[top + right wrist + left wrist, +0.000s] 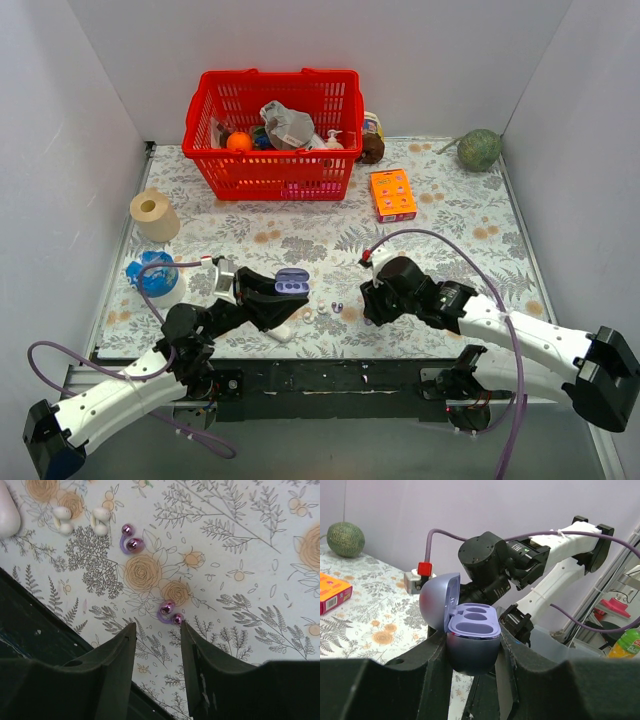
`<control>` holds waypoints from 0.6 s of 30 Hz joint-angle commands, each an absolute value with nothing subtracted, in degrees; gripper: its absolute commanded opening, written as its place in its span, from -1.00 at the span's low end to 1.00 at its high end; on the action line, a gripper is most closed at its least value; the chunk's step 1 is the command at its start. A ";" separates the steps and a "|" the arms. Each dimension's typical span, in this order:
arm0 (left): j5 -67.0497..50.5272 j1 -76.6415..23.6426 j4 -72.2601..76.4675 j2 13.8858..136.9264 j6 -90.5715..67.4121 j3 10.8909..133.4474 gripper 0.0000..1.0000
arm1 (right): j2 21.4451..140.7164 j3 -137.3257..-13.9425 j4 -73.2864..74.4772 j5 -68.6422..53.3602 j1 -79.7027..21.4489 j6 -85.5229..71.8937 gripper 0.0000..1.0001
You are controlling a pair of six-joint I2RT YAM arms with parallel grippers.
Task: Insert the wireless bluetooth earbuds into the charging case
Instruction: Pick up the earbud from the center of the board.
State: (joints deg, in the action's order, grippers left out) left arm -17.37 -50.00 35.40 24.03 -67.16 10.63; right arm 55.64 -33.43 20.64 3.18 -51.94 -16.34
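Observation:
My left gripper [275, 292] is shut on the charging case [291, 281], a lavender-blue oval held above the table with its lid open. In the left wrist view the case [472, 630] sits between the fingers [432, 655], and its purple sockets are empty. Two purple glossy earbuds lie on the floral cloth, one [170, 613] just beyond my right fingertips and one [131, 539] farther off. In the top view they [338, 307] lie between the two grippers. My right gripper [157, 630] is open and empty, low over the cloth, with its right finger [192, 645] beside the nearer bud.
Two small white buds [62, 519] and a white oval lump [7, 510] lie past the purple ones. A red basket [270, 175] stands at the back, with an orange box [392, 194], a green melon [480, 149], a tape roll [153, 213] and a blue object [155, 272] around it.

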 commanded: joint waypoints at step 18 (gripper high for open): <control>-17.84 -49.75 32.35 23.82 -67.59 10.55 -1.00 | 63.98 -30.50 14.06 9.31 -56.60 -15.64 -0.23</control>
